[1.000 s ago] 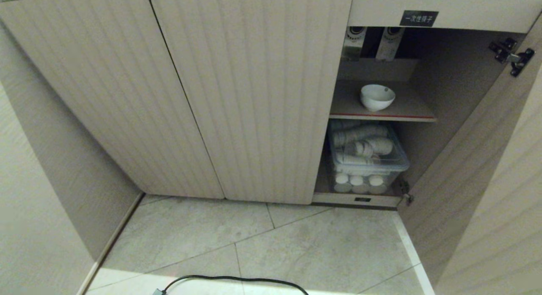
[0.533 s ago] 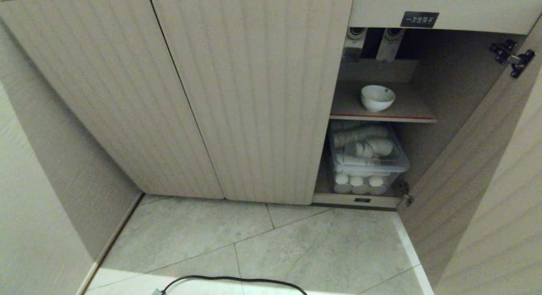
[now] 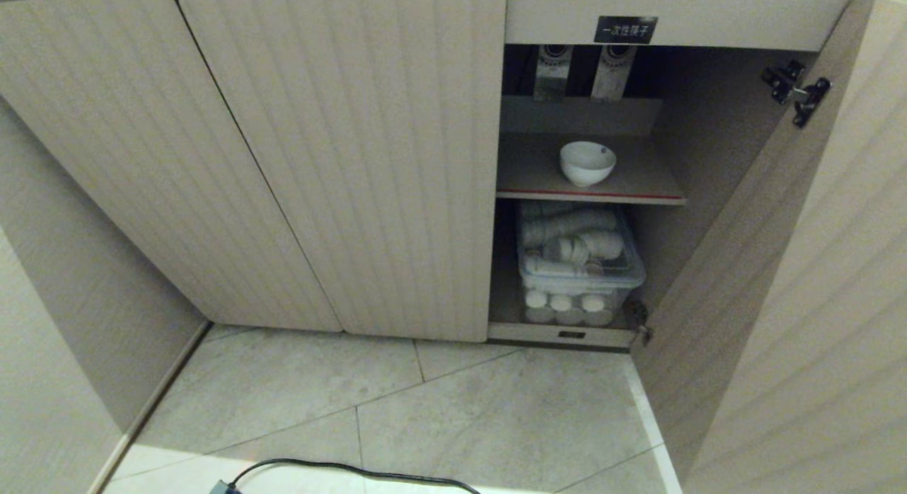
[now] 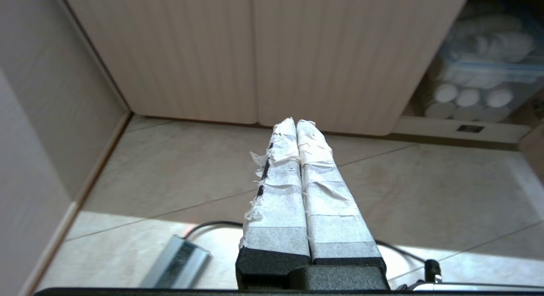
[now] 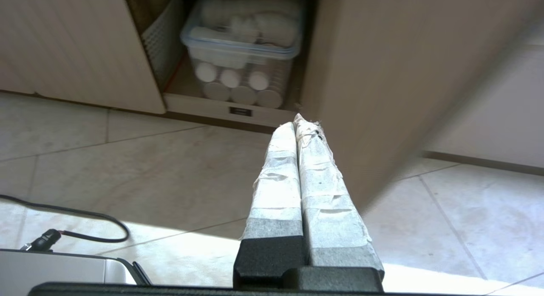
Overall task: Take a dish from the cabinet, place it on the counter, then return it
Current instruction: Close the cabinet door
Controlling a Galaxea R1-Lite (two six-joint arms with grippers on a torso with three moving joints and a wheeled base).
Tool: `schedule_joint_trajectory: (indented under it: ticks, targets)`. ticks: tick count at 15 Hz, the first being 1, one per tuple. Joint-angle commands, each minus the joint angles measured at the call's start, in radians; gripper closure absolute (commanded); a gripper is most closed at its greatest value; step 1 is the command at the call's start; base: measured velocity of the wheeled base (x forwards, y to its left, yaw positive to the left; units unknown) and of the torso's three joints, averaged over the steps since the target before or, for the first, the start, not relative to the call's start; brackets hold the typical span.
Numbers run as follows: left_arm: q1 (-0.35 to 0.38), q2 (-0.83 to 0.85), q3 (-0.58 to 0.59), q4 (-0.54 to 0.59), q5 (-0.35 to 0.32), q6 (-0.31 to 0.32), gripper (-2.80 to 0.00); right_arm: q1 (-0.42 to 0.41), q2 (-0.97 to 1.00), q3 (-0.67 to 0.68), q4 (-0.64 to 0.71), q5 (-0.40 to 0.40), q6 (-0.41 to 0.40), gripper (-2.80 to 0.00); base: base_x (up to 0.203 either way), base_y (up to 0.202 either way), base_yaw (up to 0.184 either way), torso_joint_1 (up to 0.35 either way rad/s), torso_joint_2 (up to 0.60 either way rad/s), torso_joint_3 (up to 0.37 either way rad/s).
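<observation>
Grippers hang low over the tiled floor (image 3: 496, 409), both empty: the left gripper (image 4: 296, 122) has its taped fingers pressed together, and the right gripper (image 5: 297, 119) is closed too. Ahead of the right gripper the cabinet (image 3: 340, 161) stands with one door open (the other doors are closed). Above a clear box (image 5: 242, 45) of cups, the dish (image 3: 587, 163) sits upright on the red-edged shelf (image 3: 531, 182), well apart from both grippers.
</observation>
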Motion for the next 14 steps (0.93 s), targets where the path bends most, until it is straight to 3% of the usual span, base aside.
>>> schedule_joint_trajectory:
  ticks: [1,5,14]
  targets:
    - [0.0,0.0,0.0,-0.001,0.0,0.0,0.0,0.0,0.001,0.0,-0.001,0.001,-0.001,0.0,0.0,-0.194,0.0,-0.002,0.0,0.006]
    - [0.0,0.0,0.0,0.001,0.0,0.0,0.0,0.0,0.001,0.0,-0.001,0.001,0.0,0.0,0.0,-0.153,0.001,0.003,0.0,0.002]
    - [0.0,0.0,0.0,0.001,0.0,0.001,0.0,0.0,0.001,0.0,-0.001,0.001,0.0,0.0,0.0,0.0,0.0,0.0,0.0,0.0]
